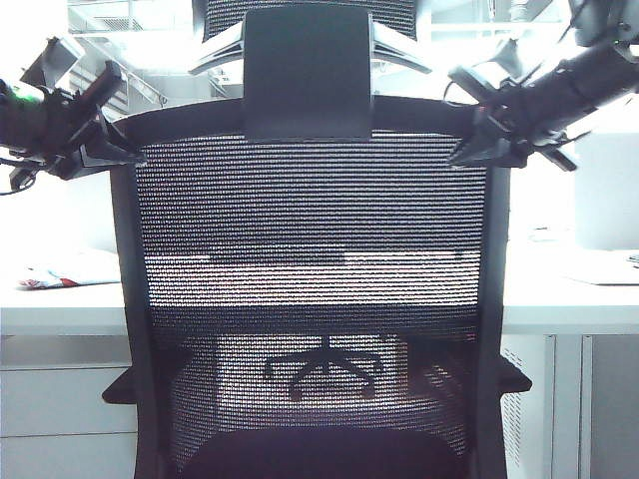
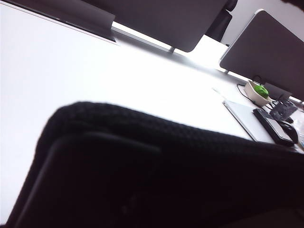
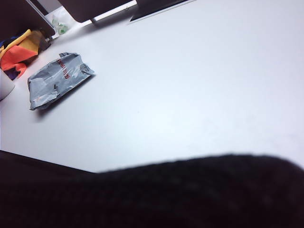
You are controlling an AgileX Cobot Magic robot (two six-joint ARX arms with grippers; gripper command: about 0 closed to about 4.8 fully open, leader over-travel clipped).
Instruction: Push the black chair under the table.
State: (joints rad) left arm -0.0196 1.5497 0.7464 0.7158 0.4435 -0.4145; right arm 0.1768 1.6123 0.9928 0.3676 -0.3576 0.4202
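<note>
exterior view: both end effectors, left [image 1: 120, 150] and right [image 1: 469, 140], at black chair [image 1: 310, 299]; no legible writing.

see-through woven mesh in a matt frame on the black chair [image 1: 315, 279]; smooth white top of the table [image 3: 190, 80]

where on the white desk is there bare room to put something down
The table is bare across its wide middle, between the grey plastic packet and the laptop. It is crowded by the laptop: a bowl and dark gadgets. The black chair blocks the near edge.

Grey plastic parcel [image 3: 58, 80], green-filled bowl [image 2: 258, 92]
</note>
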